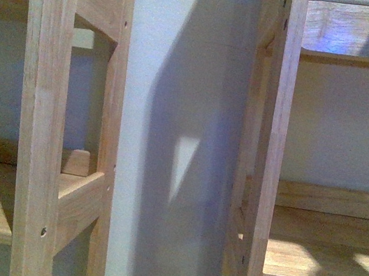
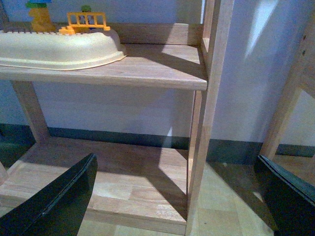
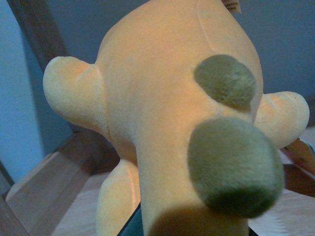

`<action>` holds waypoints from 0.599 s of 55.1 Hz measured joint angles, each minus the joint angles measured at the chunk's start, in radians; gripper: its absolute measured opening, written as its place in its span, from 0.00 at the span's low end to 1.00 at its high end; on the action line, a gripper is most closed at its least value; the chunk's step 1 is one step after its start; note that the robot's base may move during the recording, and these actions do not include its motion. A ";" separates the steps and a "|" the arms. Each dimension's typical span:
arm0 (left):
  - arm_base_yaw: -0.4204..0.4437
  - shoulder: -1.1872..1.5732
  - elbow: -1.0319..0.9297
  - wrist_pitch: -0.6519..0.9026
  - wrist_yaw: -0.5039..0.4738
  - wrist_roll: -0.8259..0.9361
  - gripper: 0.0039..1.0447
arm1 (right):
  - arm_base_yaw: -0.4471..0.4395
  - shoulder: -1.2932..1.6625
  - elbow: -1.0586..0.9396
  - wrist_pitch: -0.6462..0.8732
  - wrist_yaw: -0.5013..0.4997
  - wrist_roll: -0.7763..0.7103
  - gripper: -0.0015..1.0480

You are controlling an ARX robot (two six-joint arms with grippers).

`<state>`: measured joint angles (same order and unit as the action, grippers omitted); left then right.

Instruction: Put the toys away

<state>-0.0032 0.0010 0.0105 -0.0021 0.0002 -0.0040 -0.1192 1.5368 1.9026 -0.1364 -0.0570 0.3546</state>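
Right up close in the right wrist view sits the plush toy (image 3: 162,123), orange-yellow with two olive-green spots, filling the picture. The right fingers themselves are hidden beneath it, so I cannot tell whether they clasp it, though the toy looks carried at that wrist. The left gripper (image 2: 177,196) hangs with its fingers (image 2: 59,201) spread wide and nothing between them, facing the left shelf unit (image 2: 147,69).

In my judgement the step is carrying the toy to a shelf. Best done slowly, keeping the soft body high enough to clear the board's front edge before letting it settle.

The cream tray (image 2: 64,49) with plastic blocks fills much of the upper board; the lower board (image 2: 123,177) lies bare. The right-hand shelf (image 1: 327,261) also shows open wood. The uprights (image 1: 266,159) stand near, so swing between them carefully.
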 joint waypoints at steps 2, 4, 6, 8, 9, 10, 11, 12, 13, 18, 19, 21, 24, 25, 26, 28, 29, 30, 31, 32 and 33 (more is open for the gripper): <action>0.000 0.000 0.000 0.000 0.000 0.000 0.94 | 0.010 0.026 0.029 -0.016 0.002 0.016 0.07; 0.000 0.000 0.000 0.000 0.000 0.000 0.94 | 0.020 0.050 0.056 -0.030 0.006 0.032 0.07; 0.000 0.000 0.000 0.000 0.000 0.000 0.94 | 0.030 0.072 0.081 -0.043 0.012 0.044 0.07; 0.000 0.000 0.000 0.000 0.000 0.000 0.94 | 0.040 0.094 0.105 -0.055 0.017 0.056 0.07; 0.000 0.000 0.000 0.000 0.000 0.000 0.94 | 0.043 0.101 0.113 -0.058 0.018 0.060 0.07; 0.000 0.000 0.000 0.000 0.000 0.000 0.94 | 0.049 0.113 0.126 -0.064 0.019 0.067 0.07; 0.000 0.000 0.000 0.000 0.000 0.000 0.94 | 0.052 0.119 0.132 -0.067 0.019 0.070 0.07; 0.000 0.000 0.000 0.000 0.000 0.000 0.94 | 0.057 0.131 0.144 -0.074 0.019 0.073 0.07; 0.000 0.000 0.000 0.000 0.000 0.000 0.94 | 0.060 0.137 0.151 -0.078 0.019 0.074 0.07; 0.000 0.000 0.000 0.000 0.000 0.000 0.94 | 0.083 0.174 0.194 -0.098 0.019 0.091 0.07; 0.000 0.000 0.000 0.000 0.000 0.000 0.94 | 0.085 0.177 0.198 -0.099 0.018 0.092 0.07; 0.000 0.000 0.000 0.000 0.000 0.000 0.94 | 0.094 0.186 0.209 -0.104 0.017 0.101 0.07; 0.000 0.000 0.000 0.000 0.000 0.000 0.94 | 0.104 0.195 0.222 -0.109 0.011 0.111 0.07; 0.000 0.000 0.000 0.000 0.000 0.000 0.94 | 0.109 0.199 0.227 -0.111 0.008 0.118 0.07; 0.000 0.000 0.000 0.000 0.000 0.000 0.94 | 0.111 0.200 0.229 -0.112 0.007 0.120 0.07; 0.000 0.000 0.000 0.000 0.000 0.000 0.94 | 0.119 0.205 0.235 -0.116 0.006 0.130 0.07; 0.000 0.000 0.000 0.000 0.000 0.000 0.94 | 0.124 0.208 0.238 -0.117 0.004 0.136 0.07; 0.000 0.000 0.000 0.000 0.000 0.000 0.94 | 0.126 0.209 0.239 -0.118 0.002 0.138 0.07; 0.000 0.000 0.000 0.000 0.000 0.000 0.94 | 0.131 0.211 0.242 -0.120 -0.001 0.148 0.07; 0.000 0.000 0.000 0.000 0.000 0.000 0.94 | 0.133 0.212 0.243 -0.121 -0.002 0.151 0.07; 0.000 0.000 0.000 0.000 0.000 0.000 0.94 | 0.138 0.215 0.246 -0.123 -0.006 0.156 0.07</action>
<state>-0.0032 0.0010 0.0105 -0.0021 0.0002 -0.0036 0.0185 1.7515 2.1483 -0.2592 -0.0631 0.5106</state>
